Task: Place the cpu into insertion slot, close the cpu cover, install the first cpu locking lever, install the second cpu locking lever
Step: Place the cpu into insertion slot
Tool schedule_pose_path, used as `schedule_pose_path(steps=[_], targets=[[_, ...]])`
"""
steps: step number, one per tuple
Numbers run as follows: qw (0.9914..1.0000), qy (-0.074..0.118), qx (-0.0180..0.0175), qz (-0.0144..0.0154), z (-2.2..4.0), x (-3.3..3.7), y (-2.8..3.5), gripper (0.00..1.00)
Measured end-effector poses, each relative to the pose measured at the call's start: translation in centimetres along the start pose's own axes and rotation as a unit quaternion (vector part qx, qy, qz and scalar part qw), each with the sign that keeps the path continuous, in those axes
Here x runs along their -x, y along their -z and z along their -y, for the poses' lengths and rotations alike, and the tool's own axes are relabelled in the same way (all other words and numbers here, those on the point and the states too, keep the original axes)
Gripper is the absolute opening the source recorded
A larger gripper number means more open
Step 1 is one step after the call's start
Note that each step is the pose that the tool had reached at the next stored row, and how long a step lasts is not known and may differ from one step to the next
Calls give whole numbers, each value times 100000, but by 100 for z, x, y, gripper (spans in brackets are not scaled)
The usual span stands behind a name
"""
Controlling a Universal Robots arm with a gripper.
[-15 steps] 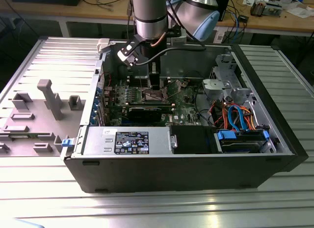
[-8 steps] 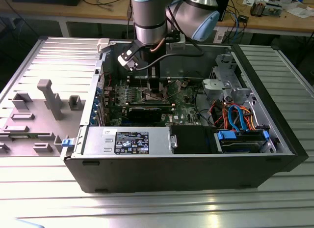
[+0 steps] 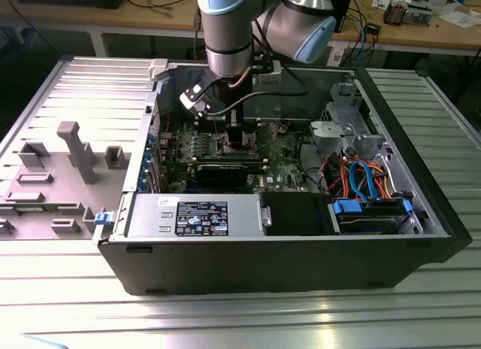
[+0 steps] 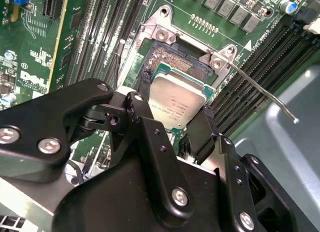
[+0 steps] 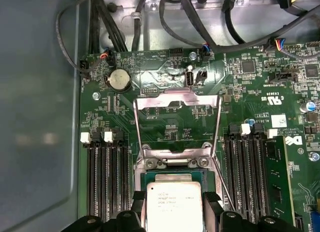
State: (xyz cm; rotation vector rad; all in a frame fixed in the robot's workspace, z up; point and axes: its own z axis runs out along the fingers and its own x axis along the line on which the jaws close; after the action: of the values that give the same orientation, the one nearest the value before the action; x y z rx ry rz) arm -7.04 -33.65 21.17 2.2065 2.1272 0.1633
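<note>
The gripper [image 4: 172,117], clamped on the cpu [image 4: 179,98], covers its near edges and part of the insertion slot [image 4: 175,62] in the second wrist view; whether they touch cannot be told. The first wrist view's edge cuts the cpu [image 5: 174,204] off. In the exterior view the arm [image 3: 225,33] hides the insertion slot.

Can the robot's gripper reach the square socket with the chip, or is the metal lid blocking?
Probably yes: the gripper holds the cpu right at the insertion slot, and the cpu cover is flipped open, clear of it.

Wooden workbench [image 3: 98,22] behind ribbed metal table [image 3: 301,323]
</note>
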Motion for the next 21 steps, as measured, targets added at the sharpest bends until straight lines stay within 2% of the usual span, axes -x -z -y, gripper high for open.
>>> schedule_pose_path(steps=[4,6,7,21], targets=[[99999,497,-124,-39,18,3,-59,54],[99999,504,-136,42,23,4,-85,54],[99995,1023,-215,17,39,8,-129,54],[99995,1021,-187,-25,38,6,-128,54]])
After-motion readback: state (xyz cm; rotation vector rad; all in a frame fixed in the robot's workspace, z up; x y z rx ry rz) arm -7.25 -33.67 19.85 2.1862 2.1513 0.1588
